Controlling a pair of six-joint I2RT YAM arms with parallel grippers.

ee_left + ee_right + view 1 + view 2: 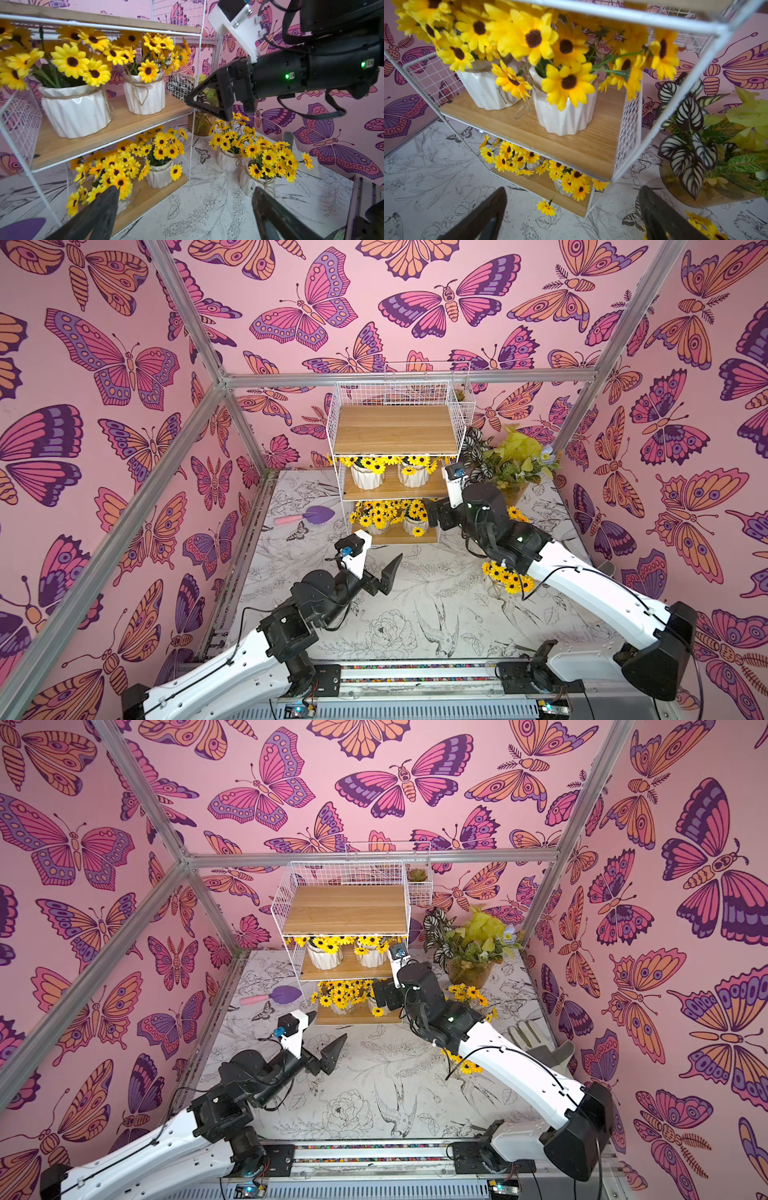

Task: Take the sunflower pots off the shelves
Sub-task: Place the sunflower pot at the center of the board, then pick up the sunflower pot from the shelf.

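The shelves (395, 435) stand at the back; the top board is bare. Two sunflower pots (76, 112) (144, 95) sit on the middle board and two (159, 174) (376, 526) on the bottom board. Two more pots (226, 162) (249, 182) stand on the table to the right of the rack. My left gripper (185, 216) is open and empty, hanging over the table in front of the bottom board. My right gripper (571, 218) is also open and empty, and hangs (431, 512) at the rack's front right corner, about level with the middle board.
An amber pot of green and striped leaves (513, 464) stands right of the rack. A purple trowel (305, 516) lies on the table to its left. A glove (528, 1038) lies by the right wall. A small wire basket with a succulent (417, 876) hangs behind the rack.
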